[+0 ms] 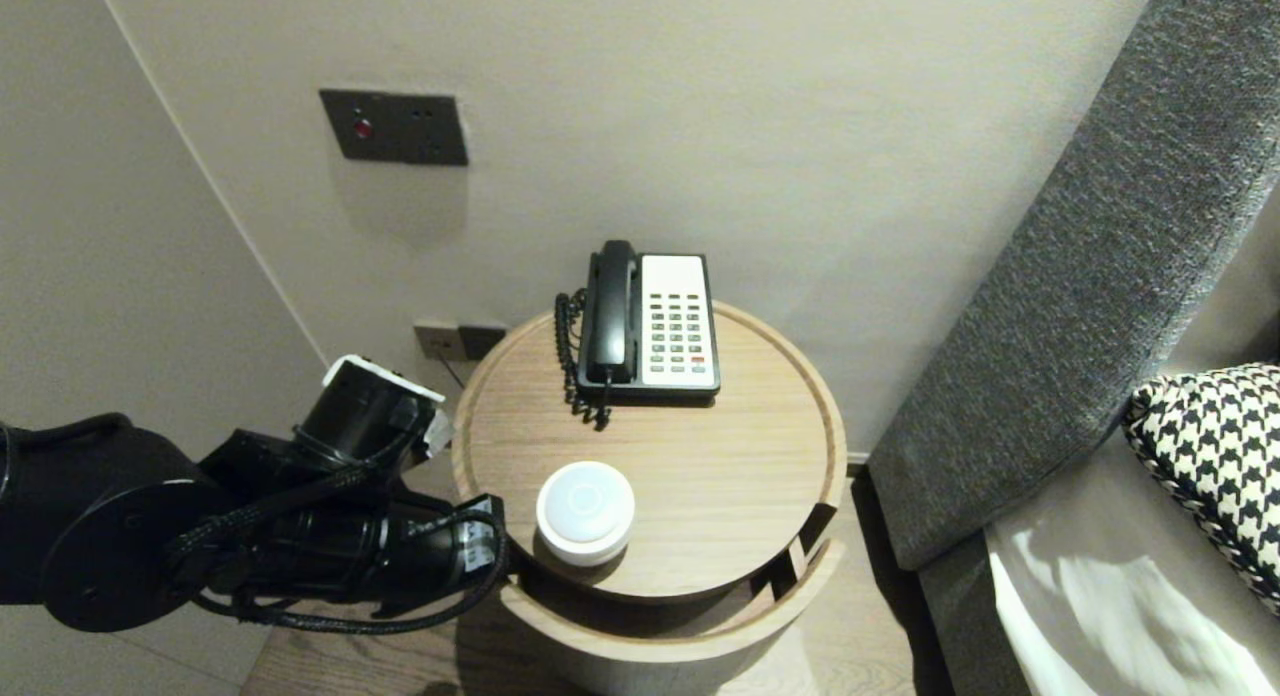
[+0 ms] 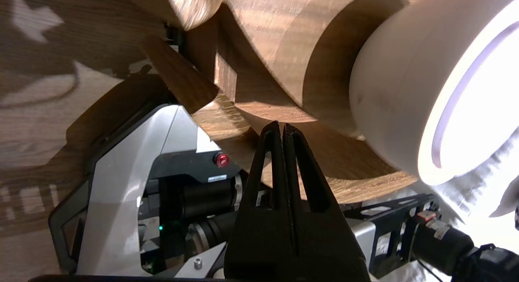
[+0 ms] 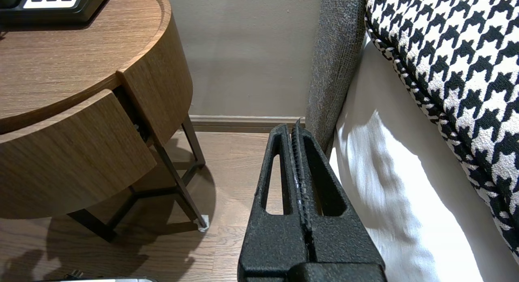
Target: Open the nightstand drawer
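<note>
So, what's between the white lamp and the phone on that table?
Nothing. Only bare wooden tabletop separates the white lamp from the phone, as the head view shows.

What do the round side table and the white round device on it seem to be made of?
The round side table looks like wood or veneer, matte: grain lines show. The white round device is probably plastic, smooth and satin: uniform colour, no grain.
</note>
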Robot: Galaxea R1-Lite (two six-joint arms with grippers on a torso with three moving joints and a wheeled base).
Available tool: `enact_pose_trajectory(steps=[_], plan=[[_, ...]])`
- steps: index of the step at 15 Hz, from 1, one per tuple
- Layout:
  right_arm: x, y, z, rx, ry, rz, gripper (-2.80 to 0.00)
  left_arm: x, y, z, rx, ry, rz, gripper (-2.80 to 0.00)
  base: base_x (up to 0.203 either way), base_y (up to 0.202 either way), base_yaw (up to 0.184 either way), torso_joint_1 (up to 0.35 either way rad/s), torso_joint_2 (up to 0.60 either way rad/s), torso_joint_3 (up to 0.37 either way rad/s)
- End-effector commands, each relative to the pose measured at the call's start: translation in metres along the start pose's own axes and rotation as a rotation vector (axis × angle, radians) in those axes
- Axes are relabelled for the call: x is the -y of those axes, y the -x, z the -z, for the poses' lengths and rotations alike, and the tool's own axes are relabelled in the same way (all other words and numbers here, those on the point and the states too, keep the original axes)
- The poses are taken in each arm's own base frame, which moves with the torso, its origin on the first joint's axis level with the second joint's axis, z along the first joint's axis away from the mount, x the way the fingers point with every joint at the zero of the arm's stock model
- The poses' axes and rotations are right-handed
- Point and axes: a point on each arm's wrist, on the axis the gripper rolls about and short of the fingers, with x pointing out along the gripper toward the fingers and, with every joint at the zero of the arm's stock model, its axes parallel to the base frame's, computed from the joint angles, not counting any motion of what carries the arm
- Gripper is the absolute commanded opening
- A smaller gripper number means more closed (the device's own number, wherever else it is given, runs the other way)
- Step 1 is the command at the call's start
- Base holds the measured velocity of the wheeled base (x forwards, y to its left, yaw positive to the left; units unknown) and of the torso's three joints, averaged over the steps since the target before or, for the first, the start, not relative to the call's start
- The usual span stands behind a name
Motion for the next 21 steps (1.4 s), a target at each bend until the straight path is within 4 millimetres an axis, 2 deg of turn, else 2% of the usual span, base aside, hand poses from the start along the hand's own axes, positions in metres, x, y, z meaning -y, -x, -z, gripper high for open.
enact_pose_trajectory(steps=[1, 8, 13, 21], plan=[[0.0, -0.002, 0.011, -0.039, 0.001, 0.001, -2.8, -0.001, 0.009, 0.004, 0.008, -0.001, 0.013, -2.8, 0.0, 0.0, 0.0, 0.0, 0.0, 0.0], [0.0, -0.002, 0.011, -0.039, 0.0, 0.001, -2.8, -0.008, 0.025, 0.028, -0.019, -0.002, 0.03, -2.8, 0.0, 0.0, 0.0, 0.0, 0.0, 0.0], [0.0, -0.002, 0.011, -0.04, 0.0, 0.001, -2.8, -0.001, 0.038, 0.023, 0.044, -0.014, 0.086, -2.8, 0.0, 0.0, 0.0, 0.0, 0.0, 0.0], [0.0, -0.002, 0.011, -0.039, 0.0, 0.001, -2.8, -0.003, 0.013, 0.019, 0.035, -0.007, 0.052, -2.8, 0.0, 0.0, 0.0, 0.0, 0.0, 0.0]])
